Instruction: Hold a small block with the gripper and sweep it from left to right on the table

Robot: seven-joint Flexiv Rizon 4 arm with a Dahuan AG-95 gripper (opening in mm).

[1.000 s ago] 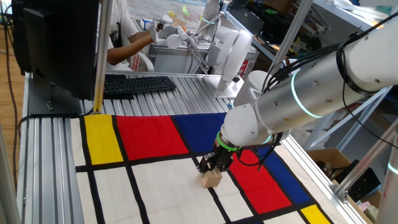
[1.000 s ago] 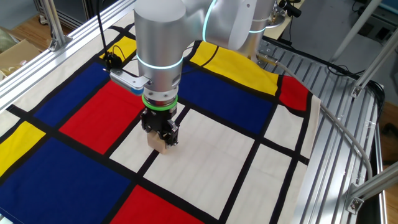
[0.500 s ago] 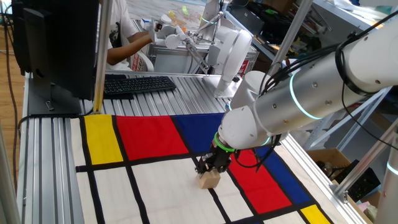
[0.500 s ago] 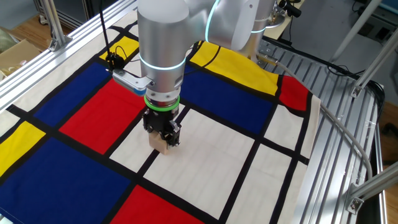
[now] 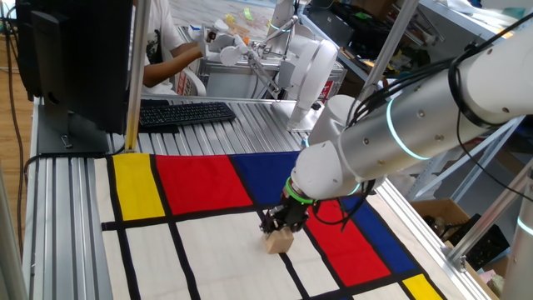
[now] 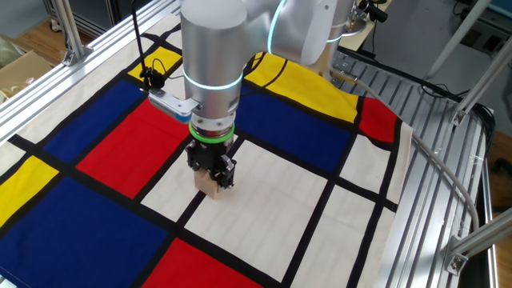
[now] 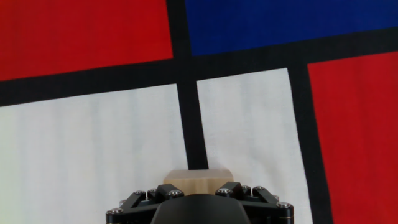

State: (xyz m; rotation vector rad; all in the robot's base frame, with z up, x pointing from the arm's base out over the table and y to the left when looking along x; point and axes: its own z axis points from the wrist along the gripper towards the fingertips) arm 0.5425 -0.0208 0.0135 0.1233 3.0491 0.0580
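Note:
The small block (image 5: 279,242) is a light-tan wooden cube resting on the table's cloth (image 5: 208,250), on a black line between white panels. The black gripper (image 5: 278,225) with the green ring comes down from the white arm and is shut on the small block's sides. From the other side the small block (image 6: 209,183) sits under the gripper (image 6: 211,171) on a black line beside a white panel. In the hand view the top of the small block (image 7: 198,175) shows between the black fingers (image 7: 142,198), with a black line running away in front of it.
A black keyboard (image 5: 183,112) and a monitor (image 5: 75,58) stand at the back of the table, with a person (image 5: 171,54) behind them. Bare aluminium rails (image 6: 432,120) border the cloth. A cable (image 6: 152,76) hangs from the arm's side.
The gripper, still holding the small block, has slid a short way across the cloth, toward the left in one fixed view and to the right in the other.

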